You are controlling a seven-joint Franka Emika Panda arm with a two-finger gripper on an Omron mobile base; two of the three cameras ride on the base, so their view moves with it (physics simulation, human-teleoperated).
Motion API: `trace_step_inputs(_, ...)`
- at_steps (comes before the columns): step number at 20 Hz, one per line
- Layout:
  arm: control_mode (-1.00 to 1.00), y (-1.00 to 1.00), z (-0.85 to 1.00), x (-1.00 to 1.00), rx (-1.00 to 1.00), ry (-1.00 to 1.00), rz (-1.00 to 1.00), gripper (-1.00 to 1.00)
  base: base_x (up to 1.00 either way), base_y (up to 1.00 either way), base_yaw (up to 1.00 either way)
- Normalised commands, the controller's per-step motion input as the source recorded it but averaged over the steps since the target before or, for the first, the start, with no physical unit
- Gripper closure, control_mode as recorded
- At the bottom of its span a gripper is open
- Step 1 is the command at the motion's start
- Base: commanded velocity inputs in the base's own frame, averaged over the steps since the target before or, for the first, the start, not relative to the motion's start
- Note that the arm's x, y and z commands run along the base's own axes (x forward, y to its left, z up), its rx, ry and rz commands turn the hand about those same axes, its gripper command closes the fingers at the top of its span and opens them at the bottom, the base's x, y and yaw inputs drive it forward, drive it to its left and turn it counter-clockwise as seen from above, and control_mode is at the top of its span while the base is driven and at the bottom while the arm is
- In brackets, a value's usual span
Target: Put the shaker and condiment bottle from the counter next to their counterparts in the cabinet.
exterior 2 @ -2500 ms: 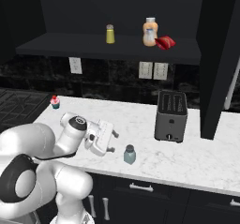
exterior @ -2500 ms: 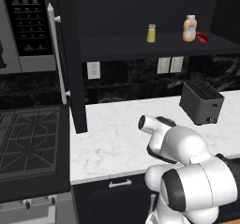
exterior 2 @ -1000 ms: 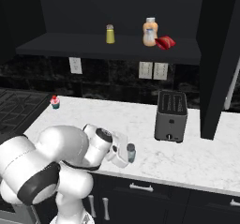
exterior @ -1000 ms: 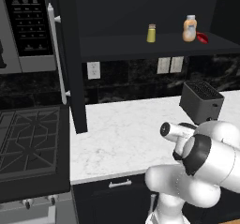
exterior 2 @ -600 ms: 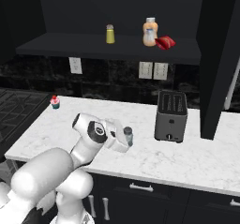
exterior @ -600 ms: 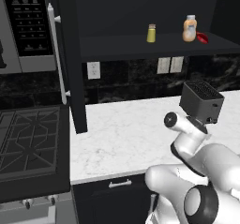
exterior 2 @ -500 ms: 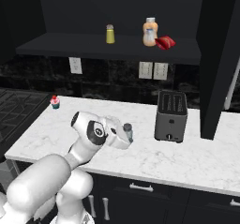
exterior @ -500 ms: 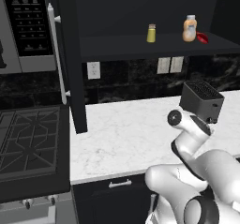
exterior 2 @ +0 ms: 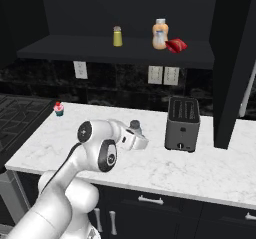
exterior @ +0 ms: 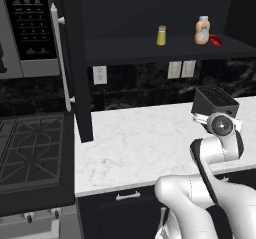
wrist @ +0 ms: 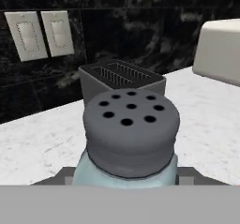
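Fingers clamp shaker; hand view reveals holed grey top.

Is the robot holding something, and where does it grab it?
Yes, its hand holds the shaker by its pale lower body, below the grey holed top.

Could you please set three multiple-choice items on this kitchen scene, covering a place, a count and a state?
1. Where is the small bright red item?
A. on the black cabinet shelf
B. on the white marble counter
C. in the dark toaster

2. How many holes show in the pale blue-grey shaker's grey top?
A. three
B. nine
C. twelve

3. What is the gripper doing?
A. hanging open
B. shut on the shaker
C. holding the small yellow shaker

Key: 1 A, it lies beside the orange-beige white-capped bottle; 2 B, nine dark holes counted in the hand view; 3 B, the shaker sits between the fingers above the counter.
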Motion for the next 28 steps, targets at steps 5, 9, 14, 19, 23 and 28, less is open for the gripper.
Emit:
trace_step_inputs(5, -1.00, 0.20, 0.56, -0.02, 0.00, 0.00, 0.48, 1.00, 0.00, 0.00, 0.00)
trace_step_inputs(9, -1.00, 0.58, 0.53, 0.00, 0.00, 0.00, 0.47, 1.00, 0.00, 0.00, 0.00)
trace_step_inputs(14, -1.00, 0.79, 0.66, 0.02, 0.00, 0.00, 0.37, 1.00, 0.00, 0.00, 0.00)
trace_step_inputs(19, -1.00, 0.47, 0.93, -0.06, 0.00, -0.09, 0.19, 1.00, 0.00, 0.00, 0.00)
trace_step_inputs(23, -1.00, 0.02, 1.00, -0.24, 0.00, -0.17, 0.01, 1.00, 0.00, 0.00, 0.00)
trace_step_inputs(28, -1.00, 0.02, 0.89, -0.25, 0.00, -0.14, 0.00, 1.00, 0.00, 0.00, 0.00)
